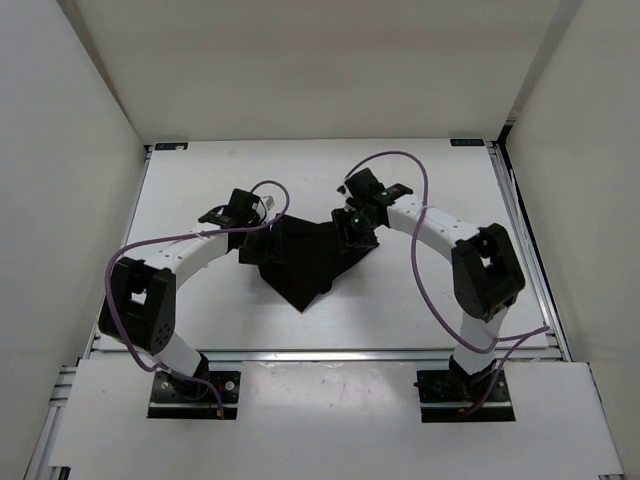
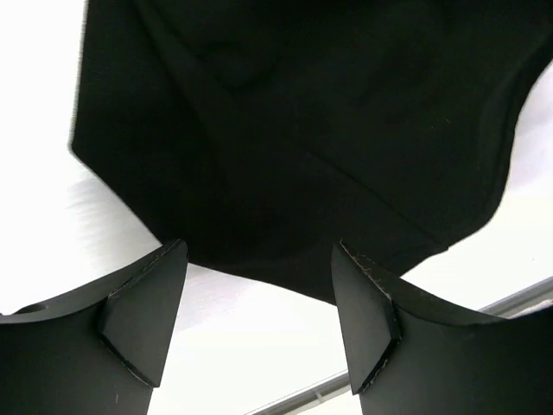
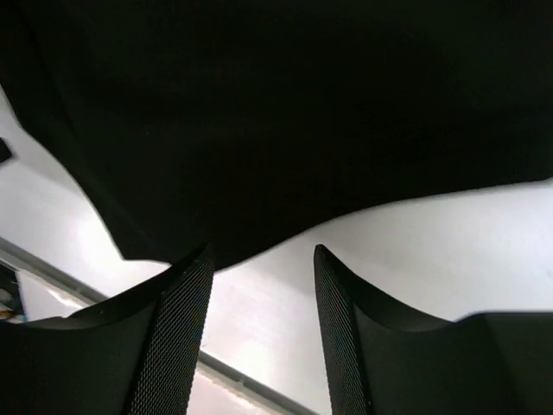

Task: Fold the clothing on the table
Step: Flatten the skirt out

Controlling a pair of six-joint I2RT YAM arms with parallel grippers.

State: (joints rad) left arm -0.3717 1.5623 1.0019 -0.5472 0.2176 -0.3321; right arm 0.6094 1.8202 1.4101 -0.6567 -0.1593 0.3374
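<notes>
While both arms bend elbows-out over flat white tabletop (image 1: 430,300), plain black matte fabric garment (image 1: 305,262) lies mid-table between them. Left gripper (image 2: 259,251) spread wide and right gripper (image 3: 263,251) half open, empty, poised at garment edges.

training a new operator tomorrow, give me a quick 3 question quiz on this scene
1. True or false: the left gripper and the right gripper both stand open.
2. On the table, where does the clothing lie? A between the two grippers; B at the far edge; C by the arm bases.
3. Fill in: the clothing's colour is ___.

Key: 1 true; 2 A; 3 black.
</notes>
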